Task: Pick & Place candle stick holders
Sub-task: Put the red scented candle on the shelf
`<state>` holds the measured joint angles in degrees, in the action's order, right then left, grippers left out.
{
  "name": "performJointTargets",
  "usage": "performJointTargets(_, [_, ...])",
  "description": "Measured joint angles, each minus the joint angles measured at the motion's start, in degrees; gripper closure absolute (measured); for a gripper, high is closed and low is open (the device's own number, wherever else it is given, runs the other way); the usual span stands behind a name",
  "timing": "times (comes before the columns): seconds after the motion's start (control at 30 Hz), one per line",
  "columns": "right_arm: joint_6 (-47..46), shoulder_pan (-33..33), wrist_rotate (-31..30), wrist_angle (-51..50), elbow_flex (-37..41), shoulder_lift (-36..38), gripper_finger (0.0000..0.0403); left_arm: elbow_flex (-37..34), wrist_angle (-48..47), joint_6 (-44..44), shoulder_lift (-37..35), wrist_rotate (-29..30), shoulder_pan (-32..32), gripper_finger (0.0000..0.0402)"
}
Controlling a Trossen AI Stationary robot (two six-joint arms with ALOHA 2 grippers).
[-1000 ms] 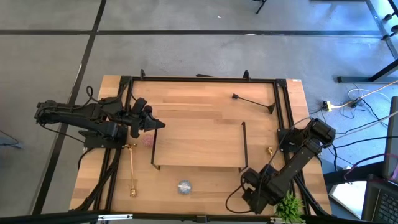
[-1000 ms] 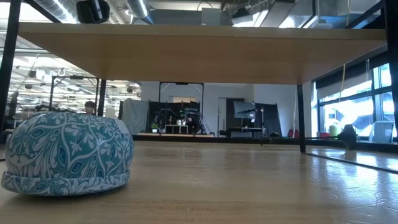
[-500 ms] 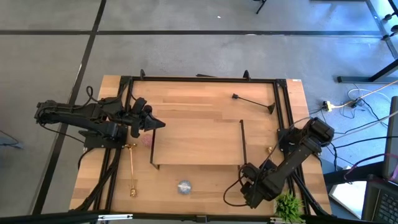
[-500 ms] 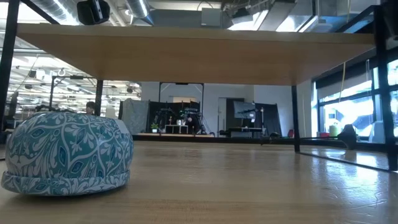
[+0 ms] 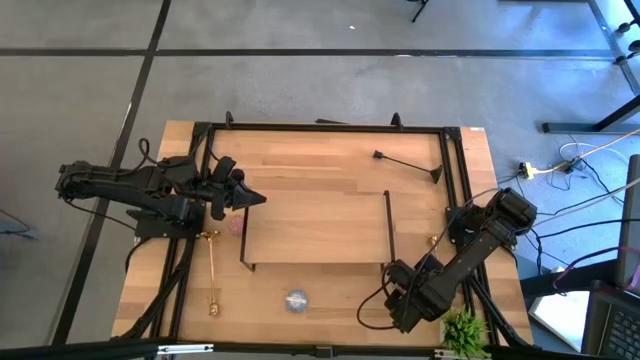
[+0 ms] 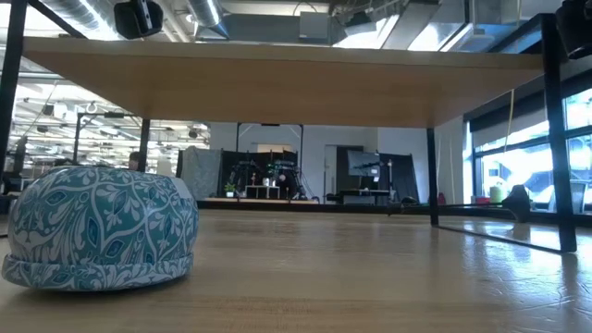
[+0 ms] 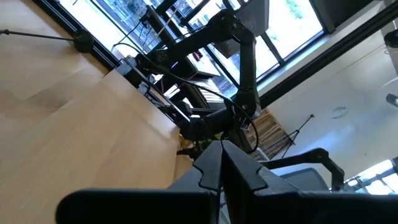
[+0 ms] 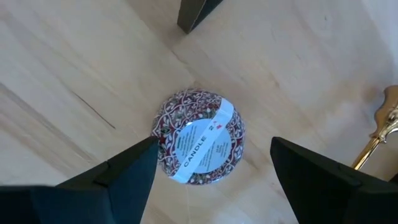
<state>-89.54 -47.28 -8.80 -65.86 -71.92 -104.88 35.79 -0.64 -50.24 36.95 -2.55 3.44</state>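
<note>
A mauve-red glittery round [image 8: 199,140] lies on the table with its white labelled underside up. My right gripper [image 8: 214,146] is open just above it, one finger on each side and clear of it. In the high view my right gripper [image 5: 398,292] hides this round. My left gripper [image 5: 252,200] is shut and empty over the wooden board's left end. A pink round [image 5: 237,224], a pale blue round [image 5: 296,300] and a gold stem [image 5: 212,270] lie on the table. A black stem [image 5: 405,165] lies at the far right. Another gold stem [image 8: 379,134] lies beside the right gripper.
The wide wooden board [image 5: 315,230] on black end rails fills the table's middle; one of its black feet [image 8: 196,12] stands close beyond the mauve round. A green plant [image 5: 465,330] is at the near right corner. The pale blue round fills the low view's left [image 6: 100,227].
My right gripper has gone a little toward the table's far edge. The wooden board has slid a little toward the table's left edge; its legs shift left in the low view. My left arm has kept still.
</note>
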Motion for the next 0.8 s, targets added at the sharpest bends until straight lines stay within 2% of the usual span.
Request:
performJointTargets(0.3, [0.0, -0.2, 1.2, 3.2, 0.0, 0.0, 0.0089, 0.0, -0.7, -0.1, 0.1, -0.3, 0.0, 0.0398])
performJointTargets(0.53, [0.0, -1.0, 3.7, 5.2, 0.0, 0.0, 0.0089, 0.1, -12.2, -1.7, -2.1, -8.4, 0.3, 0.0399])
performJointTargets(0.63, [0.0, -1.7, 4.7, 6.6, 0.0, 0.0, 0.0089, 0.5, -17.8, -1.3, -3.6, -8.5, 1.4, 0.0399])
performJointTargets(0.8, [2.8, -2.4, 8.7, 9.0, 0.0, 0.0, 0.0089, 0.6, -18.5, -1.0, -4.5, -7.5, 2.1, 0.0399])
